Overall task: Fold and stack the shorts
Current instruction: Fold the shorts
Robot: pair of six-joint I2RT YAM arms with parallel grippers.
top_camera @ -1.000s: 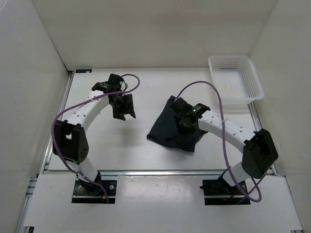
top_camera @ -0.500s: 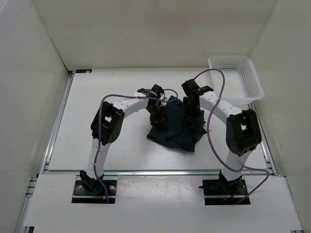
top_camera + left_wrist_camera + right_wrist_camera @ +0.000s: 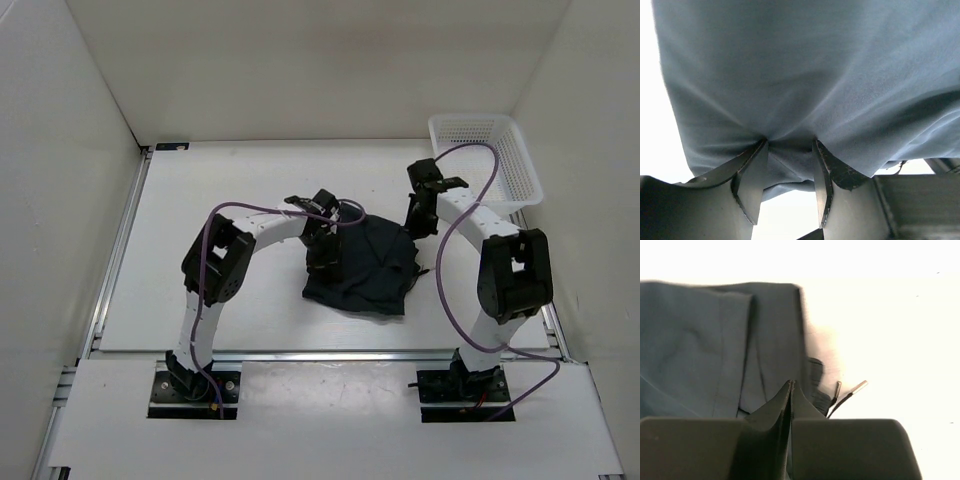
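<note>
In the middle of the frame, the shorts (image 3: 362, 265) lie bunched on the table (image 3: 230, 310), not folded yet. My left pincer (image 3: 789, 146) is part open on their cloth; my right pincer (image 3: 791, 385) is pressed together, empty.

Bright, blown-out whites; soft wrist-view focus

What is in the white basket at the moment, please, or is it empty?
Empty: the basket shows only its bare white mesh floor in the top view; the shorts lie outside it on the table.
</note>
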